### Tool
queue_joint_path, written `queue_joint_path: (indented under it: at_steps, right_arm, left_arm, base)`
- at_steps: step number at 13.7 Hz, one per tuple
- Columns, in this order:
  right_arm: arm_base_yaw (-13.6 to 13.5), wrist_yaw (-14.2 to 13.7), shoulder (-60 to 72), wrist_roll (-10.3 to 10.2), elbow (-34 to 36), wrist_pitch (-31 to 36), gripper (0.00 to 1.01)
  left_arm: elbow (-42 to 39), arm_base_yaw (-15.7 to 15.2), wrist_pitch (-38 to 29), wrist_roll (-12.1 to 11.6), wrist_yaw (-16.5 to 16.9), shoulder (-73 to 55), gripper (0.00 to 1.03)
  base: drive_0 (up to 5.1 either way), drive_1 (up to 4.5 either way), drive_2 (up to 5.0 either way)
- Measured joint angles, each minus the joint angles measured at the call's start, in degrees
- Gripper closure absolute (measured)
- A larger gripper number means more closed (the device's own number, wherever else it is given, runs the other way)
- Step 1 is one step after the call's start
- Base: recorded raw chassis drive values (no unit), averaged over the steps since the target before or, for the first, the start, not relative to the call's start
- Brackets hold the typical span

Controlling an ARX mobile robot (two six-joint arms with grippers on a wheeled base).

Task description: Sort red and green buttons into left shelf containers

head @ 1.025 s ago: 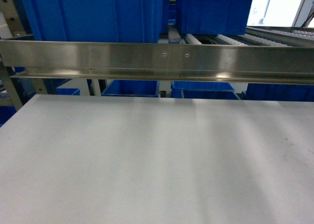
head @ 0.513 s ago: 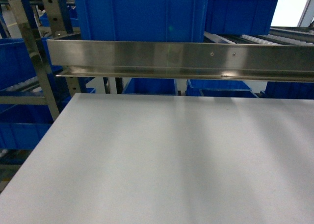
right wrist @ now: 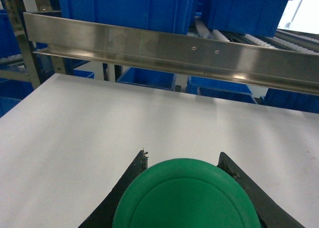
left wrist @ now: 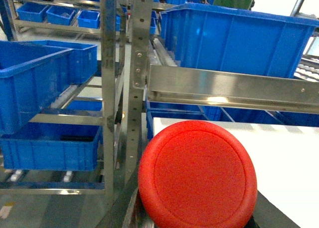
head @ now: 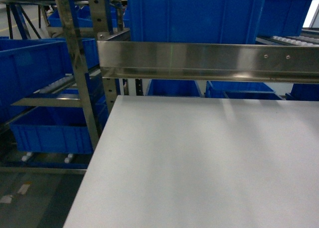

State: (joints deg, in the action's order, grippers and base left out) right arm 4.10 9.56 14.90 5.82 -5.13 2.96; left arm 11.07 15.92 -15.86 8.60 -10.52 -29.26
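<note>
the right tool (right wrist: pixel 182 160) has two flat black fingers (right wrist: pixel 132 175) with pointed, slightly frayed tips; the left tool's body is barely visible.

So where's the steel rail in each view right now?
Head: steel rail spans the upper part, from left of centre to the right edge.
Left wrist: rail at mid-right, behind the red button.
Right wrist: rail crosses the top, above the green button.
Shared landmark: white table below it.
</note>
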Motion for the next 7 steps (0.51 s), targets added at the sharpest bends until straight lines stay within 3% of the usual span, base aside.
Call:
queue_joint_path:
  at_steps: [7]
  right_arm:
    - [0.00, 0.02, 0.02, 0.00, 0.00, -0.15, 0.67]
  left_arm:
    - [0.00, 0.00, 0.02, 0.00, -0.02, -0.02, 0.78]
  base:
    - [-5.0, 2.37, 2.4]
